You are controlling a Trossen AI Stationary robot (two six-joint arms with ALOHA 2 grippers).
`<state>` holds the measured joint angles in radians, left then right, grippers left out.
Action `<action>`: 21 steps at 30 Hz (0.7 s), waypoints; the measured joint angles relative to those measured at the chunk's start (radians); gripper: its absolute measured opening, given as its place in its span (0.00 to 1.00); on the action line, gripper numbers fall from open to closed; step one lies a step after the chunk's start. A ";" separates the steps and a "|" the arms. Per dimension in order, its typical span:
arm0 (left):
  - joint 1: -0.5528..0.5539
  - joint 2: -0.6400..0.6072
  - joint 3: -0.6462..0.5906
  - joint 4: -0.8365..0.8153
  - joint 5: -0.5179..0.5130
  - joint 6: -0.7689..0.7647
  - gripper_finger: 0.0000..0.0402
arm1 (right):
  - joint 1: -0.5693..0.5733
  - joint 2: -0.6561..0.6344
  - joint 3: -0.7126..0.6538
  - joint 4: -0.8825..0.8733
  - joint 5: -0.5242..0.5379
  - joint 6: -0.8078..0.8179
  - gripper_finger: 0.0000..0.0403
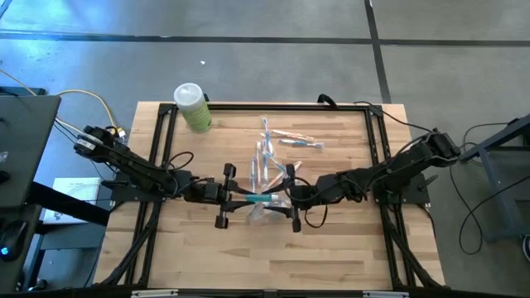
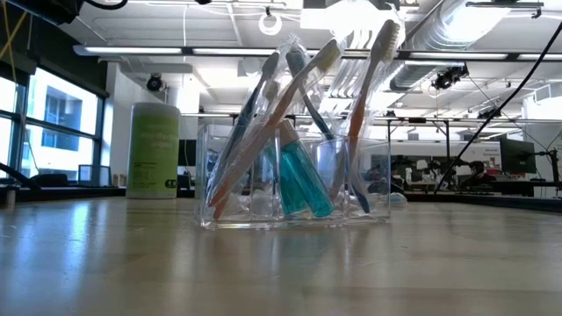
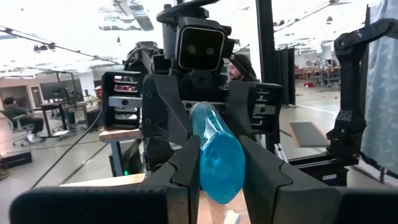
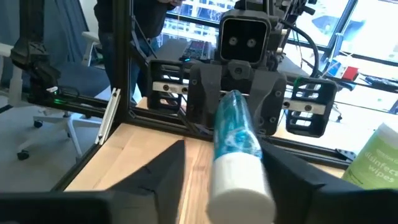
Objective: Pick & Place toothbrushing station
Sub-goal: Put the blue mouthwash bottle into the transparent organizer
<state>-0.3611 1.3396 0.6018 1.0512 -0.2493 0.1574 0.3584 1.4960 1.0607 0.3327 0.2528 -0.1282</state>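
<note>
Holder mid-table between both arms, bottle behind at left, loose toothbrushes behind at right

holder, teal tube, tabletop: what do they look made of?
Holder: clear hard plastic, glossy; the brushes and room show through its walls.
Teal tube: translucent blue-teal plastic, smooth, probably soft; light passes through it, with an opaque white cap at one end, seen in the right wrist view. It spans between the left gripper and right gripper.
Tabletop: light wood planks, matte-satin; visible grain and seams.

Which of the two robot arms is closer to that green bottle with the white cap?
The left. Its gripper sits mid-table, holding one end of the teal tube, diagonally across from the green bottle at the back edge. The right gripper sits farther along, at the tube's other end.
</note>
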 joint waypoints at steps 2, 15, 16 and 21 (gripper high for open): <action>0.000 0.000 0.000 -0.002 0.000 -0.013 0.19 | 0.000 0.000 0.000 0.000 0.016 0.000 0.33; -0.019 0.000 0.000 -0.017 -0.022 0.031 0.41 | 0.012 -0.002 0.000 -0.052 0.044 -0.008 0.20; -0.026 0.000 0.000 -0.014 -0.021 0.032 0.42 | 0.023 -0.007 0.000 -0.070 0.053 -0.008 0.20; -0.055 0.000 0.000 -0.012 -0.021 0.033 0.45 | 0.098 -0.045 0.041 -0.248 0.097 0.038 0.20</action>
<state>-0.4159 1.3399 0.6018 1.0395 -0.2704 0.1905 0.4564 1.4514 1.1019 0.0848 0.3497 -0.0906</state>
